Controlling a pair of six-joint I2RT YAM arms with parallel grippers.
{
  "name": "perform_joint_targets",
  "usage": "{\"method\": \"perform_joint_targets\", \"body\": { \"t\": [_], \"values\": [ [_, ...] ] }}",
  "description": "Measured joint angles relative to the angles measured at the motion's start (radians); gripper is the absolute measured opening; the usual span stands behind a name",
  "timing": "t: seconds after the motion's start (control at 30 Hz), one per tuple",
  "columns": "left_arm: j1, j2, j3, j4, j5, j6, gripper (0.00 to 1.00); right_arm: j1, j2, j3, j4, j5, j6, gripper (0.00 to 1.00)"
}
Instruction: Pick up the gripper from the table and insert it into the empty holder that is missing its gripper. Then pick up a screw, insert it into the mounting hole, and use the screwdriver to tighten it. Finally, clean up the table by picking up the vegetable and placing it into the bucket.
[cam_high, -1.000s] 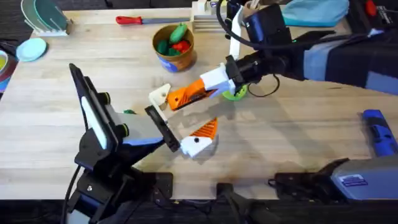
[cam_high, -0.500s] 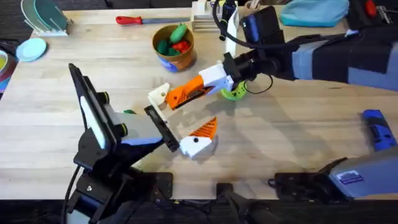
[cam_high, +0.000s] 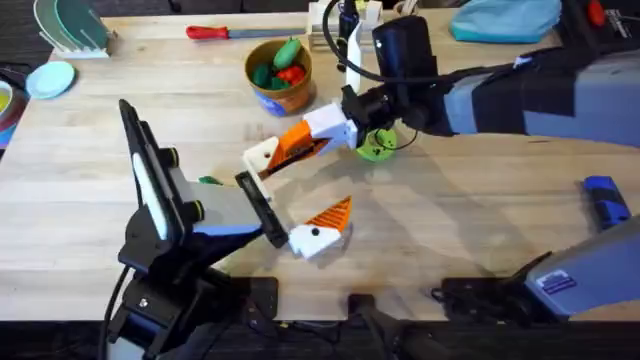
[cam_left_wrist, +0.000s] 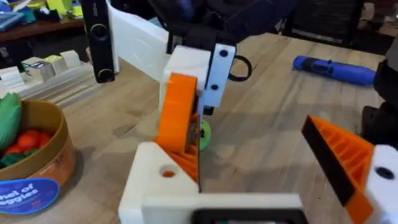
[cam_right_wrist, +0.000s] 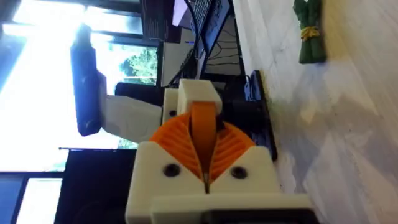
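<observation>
Centrally, right end effector (cam_high: 262, 162) hovers; table (cam_high: 450, 230) beside open.

Light wooden plank table (cam_high: 480, 215) under bright daylight, as I see it from my station.
From the right wrist camera I see a bright window (cam_right_wrist: 56, 74) with green foliage outside. Overhead, dark floor borders the table at 9 o'clock; a pale blue round dish (cam_high: 50, 78) sits at 10 o'clock.

Orange gripper (cam_left_wrist: 179, 118) seated against the white holder (cam_left_wrist: 163, 180).
</observation>
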Motion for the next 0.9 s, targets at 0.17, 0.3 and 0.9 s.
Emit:
{"method": "perform_joint_targets", "body": {
  "t": [0.17,0.3,0.9],
  "values": [
    [0.003,0.000,0.000,0.000,-0.012,-0.007,0.993,0.005,0.008,0.000,0.025,0.005,0.044,0.007],
    [0.003,0.000,0.000,0.000,-0.016,-0.008,0.992,0.005,0.008,0.000,0.025,0.005,0.057,0.027],
    [-0.017,0.000,0.000,-0.001,0.039,0.002,0.993,0.025,0.015,0.000,0.040,-0.015,0.062,0.635]
  ]
}}
